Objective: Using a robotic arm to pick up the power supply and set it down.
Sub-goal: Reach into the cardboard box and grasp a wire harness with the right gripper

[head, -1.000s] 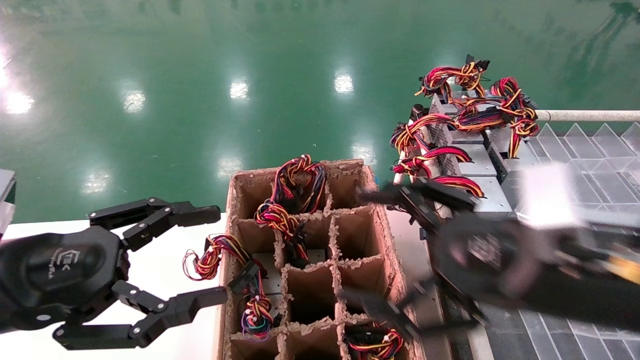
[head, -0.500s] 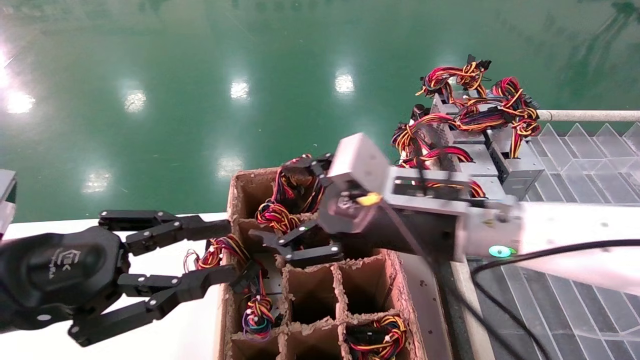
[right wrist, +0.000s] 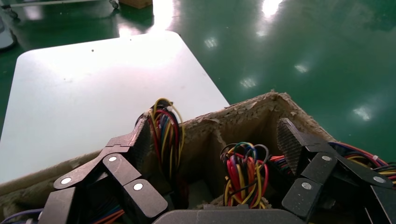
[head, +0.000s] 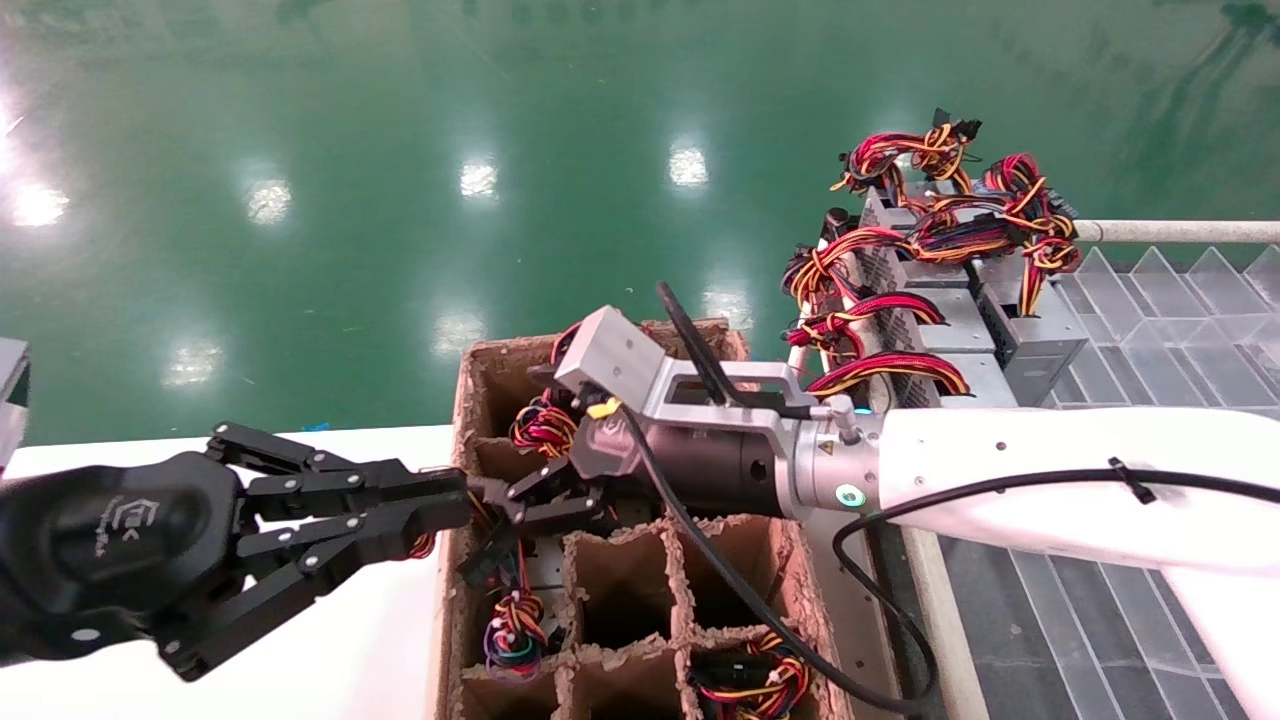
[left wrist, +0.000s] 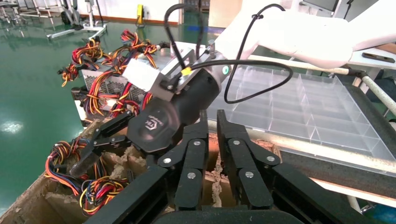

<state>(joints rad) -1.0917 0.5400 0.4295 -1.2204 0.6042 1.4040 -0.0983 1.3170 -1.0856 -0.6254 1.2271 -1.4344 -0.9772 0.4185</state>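
Note:
A divided cardboard box [head: 462, 400] holds power supplies set down in its cells, with mostly their red, yellow and black wire bundles [head: 545, 430] showing. My right gripper [head: 520, 440] is open and reaches into the far-left cells. In the right wrist view it [right wrist: 212, 144] straddles a wire bundle [right wrist: 245, 172] without touching it. My left gripper [head: 455, 500] is shut at the box's left wall. In the left wrist view its fingers [left wrist: 211, 116] lie close together with nothing seen between them. The right gripper [left wrist: 95, 142] shows beyond them.
Several more power supplies [head: 950, 315] with tangled wires lie stacked at the back right, beside a clear compartment tray [head: 1180, 330]. A white table [head: 330, 640] lies left of the box. Green floor lies beyond. The right arm's black cable [head: 760, 610] hangs over the box.
The right arm swung in from the right and lowered its open gripper into the box's far-left cells. The left gripper went from wide open to shut and stayed at the box wall.

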